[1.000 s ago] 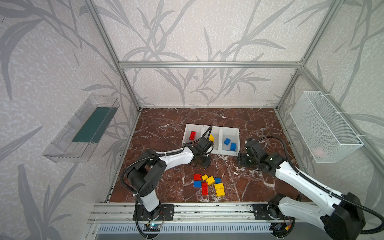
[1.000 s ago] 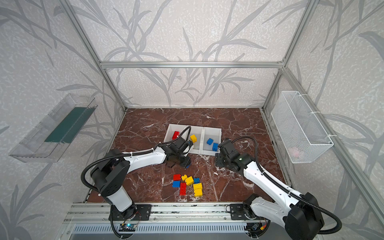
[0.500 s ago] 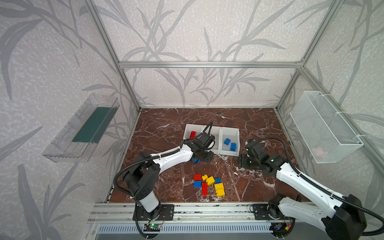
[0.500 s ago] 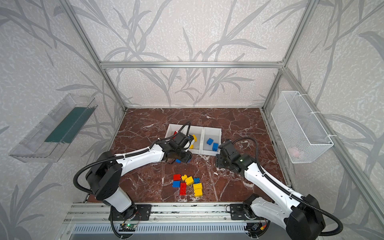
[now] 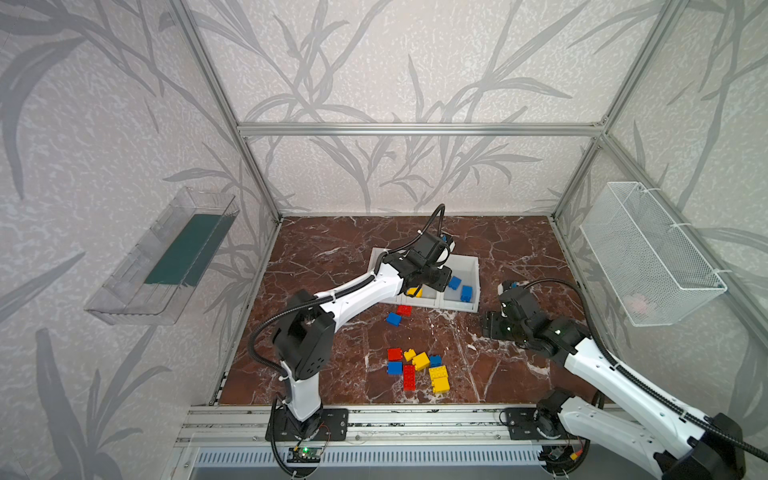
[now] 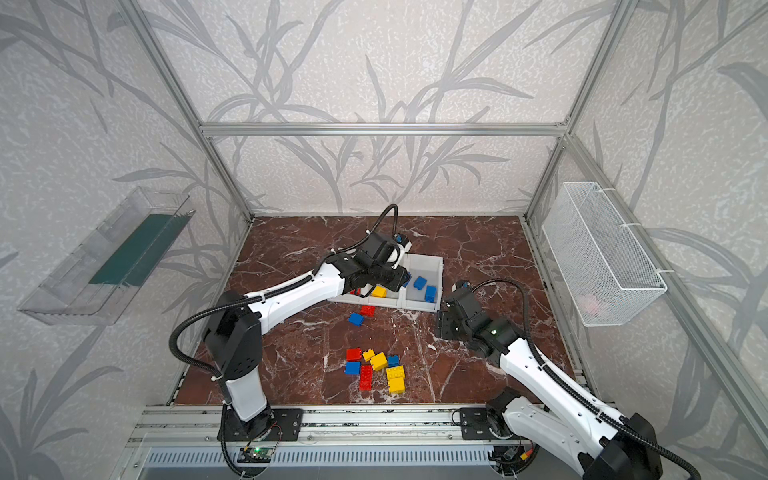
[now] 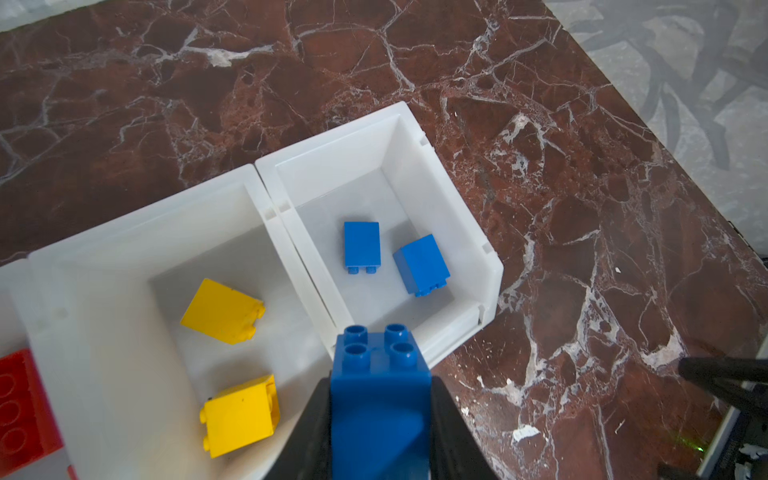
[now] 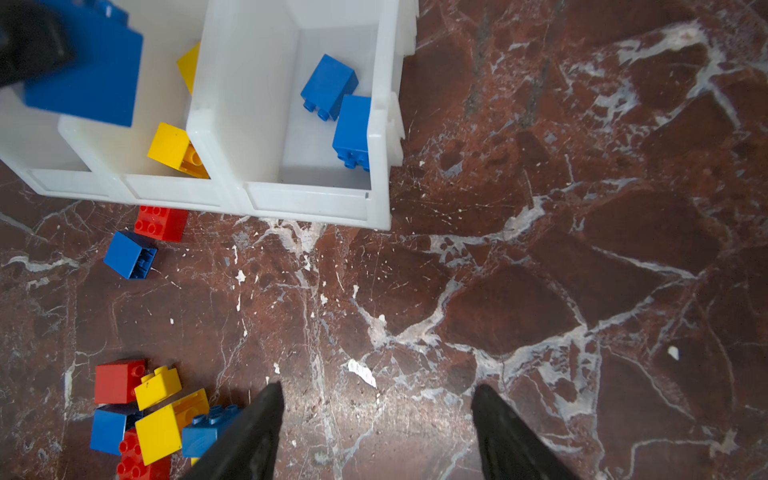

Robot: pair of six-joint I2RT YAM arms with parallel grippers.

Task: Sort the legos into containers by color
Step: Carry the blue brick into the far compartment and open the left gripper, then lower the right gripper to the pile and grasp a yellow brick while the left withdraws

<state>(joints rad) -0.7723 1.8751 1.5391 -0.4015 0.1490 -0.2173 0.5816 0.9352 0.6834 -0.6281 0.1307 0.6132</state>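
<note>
Blue studded plastic brick: clamped in left gripper, long axis in line with the fingers, studs pointing away from the wrist, above the low front lip of the white plastic bin holding two blue bricks. Right gripper spread wide, empty, over brown marble tabletop.

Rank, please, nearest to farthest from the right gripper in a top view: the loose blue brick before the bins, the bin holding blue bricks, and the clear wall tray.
From the right gripper:
1. Bin holding blue bricks, just beyond it.
2. Loose blue brick, left of it on the table.
3. Clear tray, on the far left wall.
</note>
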